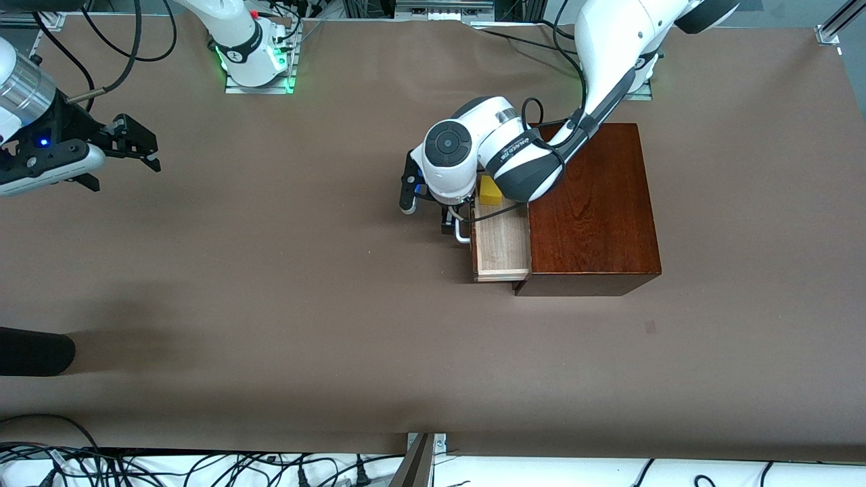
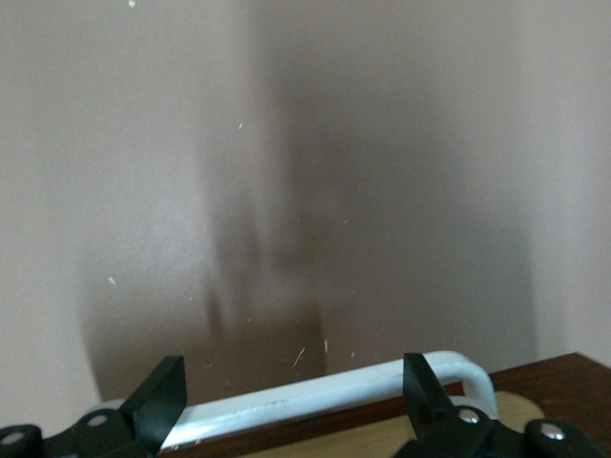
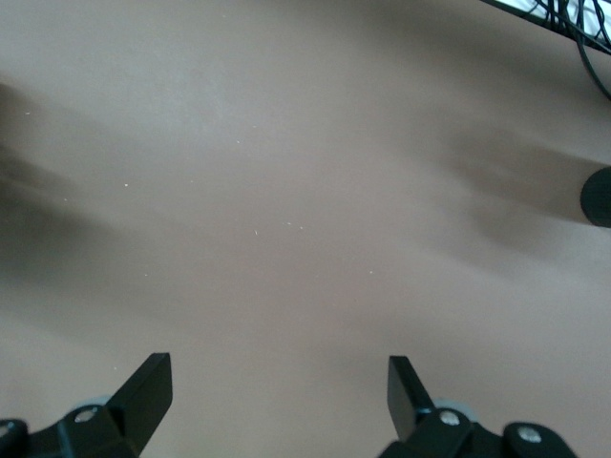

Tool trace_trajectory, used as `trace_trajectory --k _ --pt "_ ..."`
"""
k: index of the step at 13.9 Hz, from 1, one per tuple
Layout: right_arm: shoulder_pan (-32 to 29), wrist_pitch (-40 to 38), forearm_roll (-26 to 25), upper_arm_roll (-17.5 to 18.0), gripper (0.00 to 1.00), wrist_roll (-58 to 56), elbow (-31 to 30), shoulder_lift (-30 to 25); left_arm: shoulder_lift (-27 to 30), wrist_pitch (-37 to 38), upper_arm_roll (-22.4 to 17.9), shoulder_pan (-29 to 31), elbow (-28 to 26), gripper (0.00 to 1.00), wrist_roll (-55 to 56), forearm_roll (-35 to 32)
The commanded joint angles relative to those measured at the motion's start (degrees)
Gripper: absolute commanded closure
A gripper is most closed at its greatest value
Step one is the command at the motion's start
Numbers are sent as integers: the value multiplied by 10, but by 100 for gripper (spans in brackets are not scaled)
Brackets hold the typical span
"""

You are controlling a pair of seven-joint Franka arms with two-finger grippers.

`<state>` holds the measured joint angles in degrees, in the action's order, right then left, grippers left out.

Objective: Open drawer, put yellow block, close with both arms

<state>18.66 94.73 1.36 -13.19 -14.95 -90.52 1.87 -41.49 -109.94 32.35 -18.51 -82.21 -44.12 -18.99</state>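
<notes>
The dark mahogany box [image 1: 595,210] stands toward the left arm's end of the table. Its drawer [image 1: 502,247] is pulled partly out, showing the pale wood tray. The yellow block [image 1: 489,191] lies in the tray at the end farther from the front camera, partly hidden by the left wrist. My left gripper [image 1: 454,226] is at the white loop handle [image 1: 463,235]. In the left wrist view the open gripper [image 2: 291,393] has its fingers [image 2: 162,396] spread along the handle [image 2: 325,393], not clamped on it. My right gripper [image 1: 139,145] waits open and empty over bare table at the right arm's end; it also shows in the right wrist view [image 3: 277,391].
A dark rounded object [image 1: 34,352] juts in at the right arm's end near the front camera; it also shows in the right wrist view [image 3: 597,196]. Cables [image 1: 203,467] lie along the near edge. The brown table [image 1: 304,284] spreads in front of the drawer.
</notes>
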Motion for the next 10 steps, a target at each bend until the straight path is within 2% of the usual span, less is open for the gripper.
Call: trace_trajectory --k 1,3,7,10 --pt "-5 -14 -7 0 0 7 10 3 4 28 -10 1 -12 0 -11 -60" --pt "-4 -15 -7 1 0 7 10 2 9 61 -10 3 -9 0 -12 -86" --pt "-3 -16 -8 1 0 7 10 2 19 125 -18 7 -7 0 -10 -87" --pt "-3 -20 -7 1 0 7 10 2 30 130 -25 29 -7 0 -13 -86"
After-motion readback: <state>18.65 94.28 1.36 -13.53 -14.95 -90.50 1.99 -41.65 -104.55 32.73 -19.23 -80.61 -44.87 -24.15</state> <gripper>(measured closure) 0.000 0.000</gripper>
